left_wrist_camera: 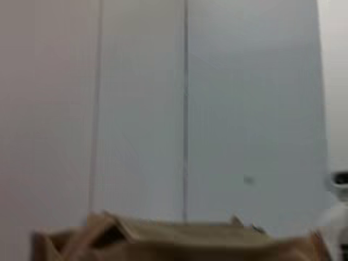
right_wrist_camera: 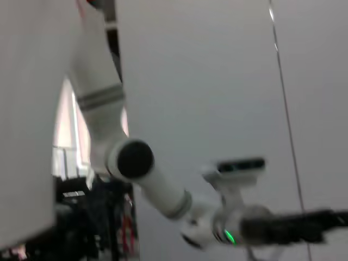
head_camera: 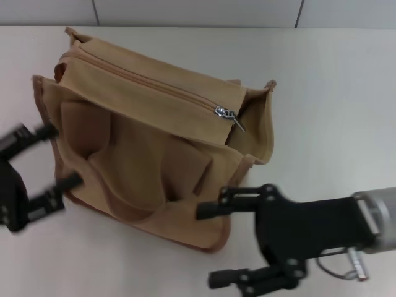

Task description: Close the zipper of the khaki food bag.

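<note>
The khaki food bag (head_camera: 154,154) stands on the table, left of centre in the head view, its looped handle drooping down its front. The zipper (head_camera: 148,78) runs across the top panel. Its silver slider (head_camera: 224,112) sits near the bag's right end, pull tab hanging. My left gripper (head_camera: 62,156) is open at the bag's left end, one finger above the other. My right gripper (head_camera: 207,245) hovers open in front of the bag's near right corner, holding nothing. The left wrist view shows only the bag's top edge (left_wrist_camera: 174,239) against a wall.
The bag rests on a pale tabletop (head_camera: 334,99) with bare surface to its right. A grey panelled wall (head_camera: 198,11) runs along the far edge. In the right wrist view, a white robot arm (right_wrist_camera: 147,174) stands before the wall.
</note>
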Robot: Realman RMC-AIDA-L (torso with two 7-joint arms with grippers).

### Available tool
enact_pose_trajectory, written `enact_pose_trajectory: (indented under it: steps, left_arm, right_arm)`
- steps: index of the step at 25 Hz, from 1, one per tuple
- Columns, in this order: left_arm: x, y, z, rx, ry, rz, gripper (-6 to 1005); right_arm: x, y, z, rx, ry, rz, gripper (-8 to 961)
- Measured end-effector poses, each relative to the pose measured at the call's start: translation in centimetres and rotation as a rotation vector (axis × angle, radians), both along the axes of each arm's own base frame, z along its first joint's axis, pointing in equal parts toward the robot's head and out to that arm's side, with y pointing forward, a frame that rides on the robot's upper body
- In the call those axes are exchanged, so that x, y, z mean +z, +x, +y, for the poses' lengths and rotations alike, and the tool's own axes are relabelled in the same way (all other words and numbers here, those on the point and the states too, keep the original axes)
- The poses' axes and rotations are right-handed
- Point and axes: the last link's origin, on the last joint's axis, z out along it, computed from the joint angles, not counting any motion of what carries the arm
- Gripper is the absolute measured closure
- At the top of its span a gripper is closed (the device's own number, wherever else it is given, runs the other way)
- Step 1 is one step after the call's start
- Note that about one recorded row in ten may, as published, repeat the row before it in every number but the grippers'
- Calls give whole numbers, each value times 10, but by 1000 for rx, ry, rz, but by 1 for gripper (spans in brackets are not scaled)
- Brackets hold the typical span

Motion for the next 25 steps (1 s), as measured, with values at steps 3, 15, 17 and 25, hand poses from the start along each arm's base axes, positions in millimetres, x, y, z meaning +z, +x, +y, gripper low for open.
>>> enact_pose_trajectory:
  steps: [3,15,17,25]
  left_arm:
    - [-8,-2,-5,-14,-78,51,198]
    - [-34,3,12,-30,-226,156,198]
    - [-35,3,13,-29,-226,158,198]
    - [-39,1,7,-24,-261,171,198]
  right_arm:
    - [-9,5,5,-45,2,-76,188]
    - [6,28,39,-266,203,-127,187]
    - [15,28,36,-261,216,-84,187]
    - [24,36,11,-201,168,-51,188]
